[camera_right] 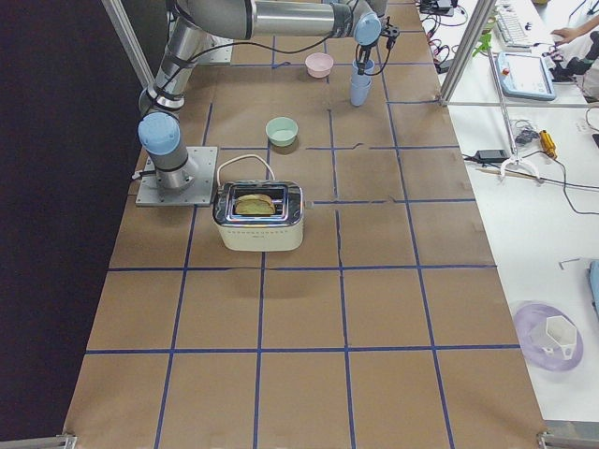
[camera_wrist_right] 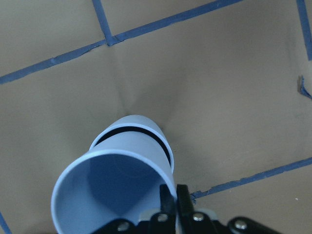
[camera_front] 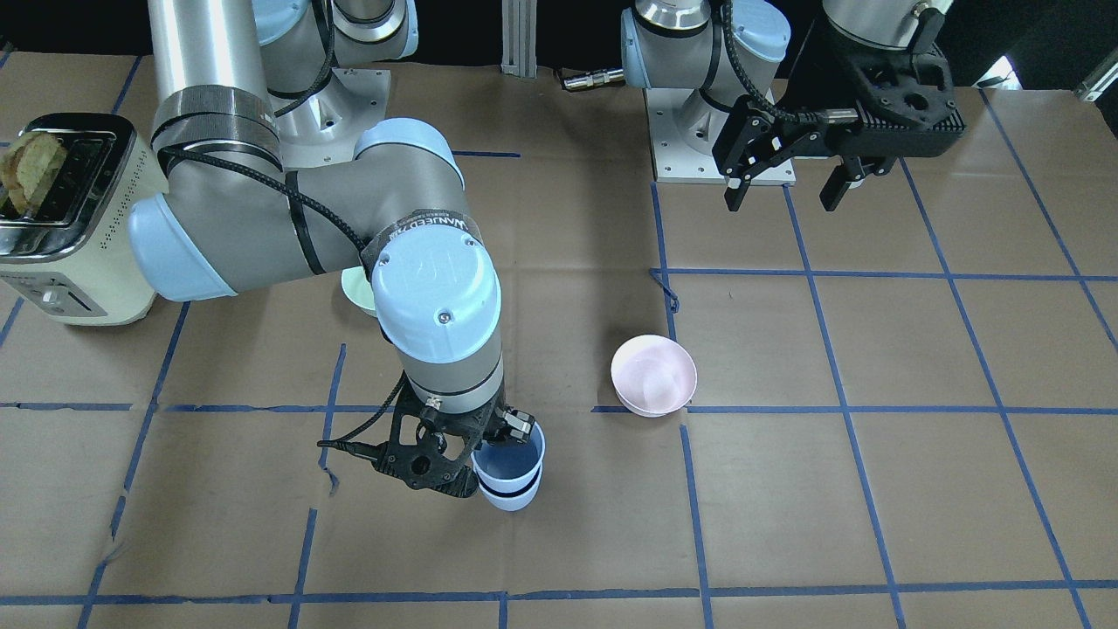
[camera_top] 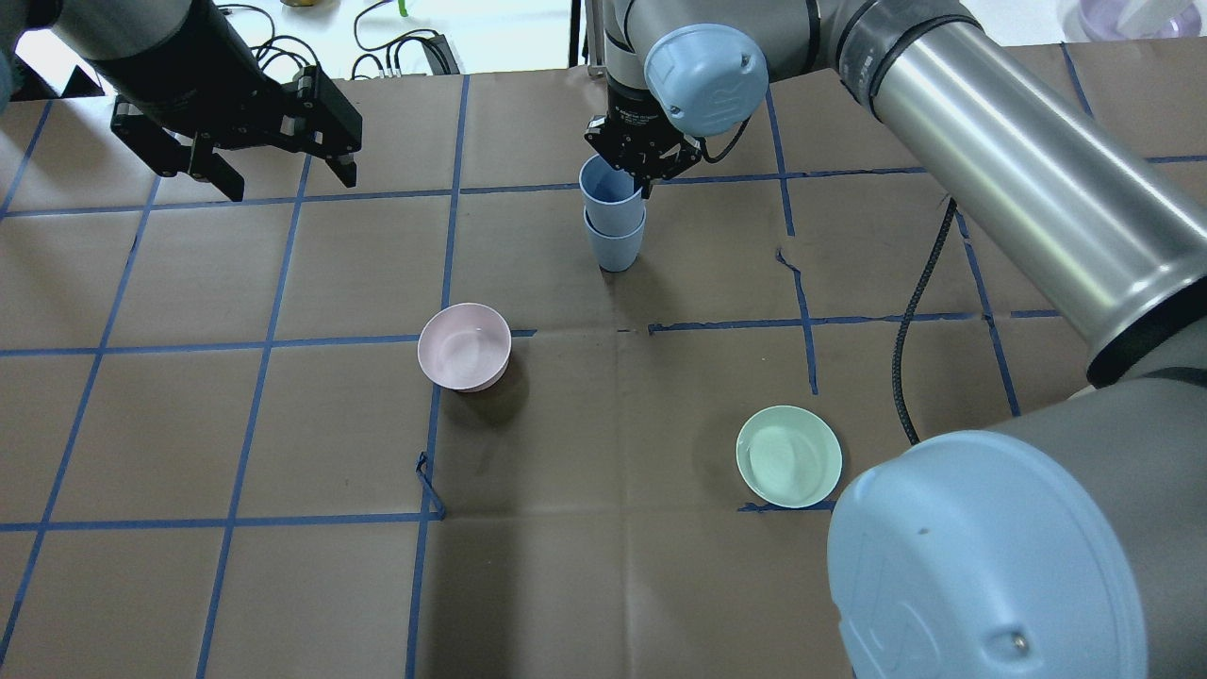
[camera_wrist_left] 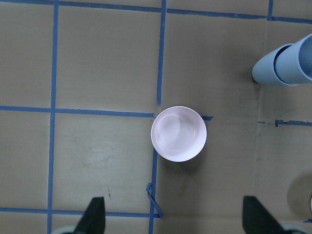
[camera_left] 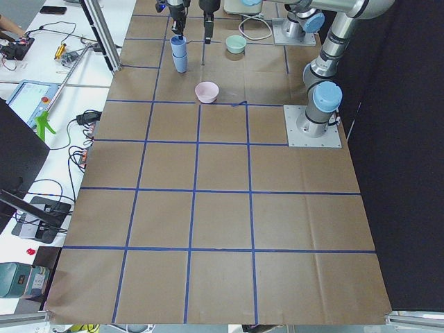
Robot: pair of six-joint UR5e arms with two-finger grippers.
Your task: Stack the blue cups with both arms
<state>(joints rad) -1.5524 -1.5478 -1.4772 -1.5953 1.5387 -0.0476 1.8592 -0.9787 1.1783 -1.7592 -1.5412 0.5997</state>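
Green bowl: nearest the robot's base, on the right arm's side, upright on the desk. Not part of the job and well apart from the stack.
Pink bowl: mid-desk, upright, near the stack but not touching it. Centred in the left wrist view.
Lower cup: standing on the desk beyond the pink bowl, just short of a taped line. Serves as the base of the stack.
Upper cup: nested inside the lower cup, rim above the lower rim. Apparently leaning a little rather than fully seated.
Right fingers: closed on the upper cup's rim, one inside the wall and one outside. Pinched at the edge, probably to leave the mouth free while lowering straight in.
Left fingers: spread wide, holding nothing, raised above the desk well off to the stack's side. Parked out of the way, by the look of it.
Stage: stacking seemingly done bar the release.
Room: nothing touching the stack, pink bowl the closest neighbour. Straight lift likely the safest exit, since a sideways pull could tip both cups.
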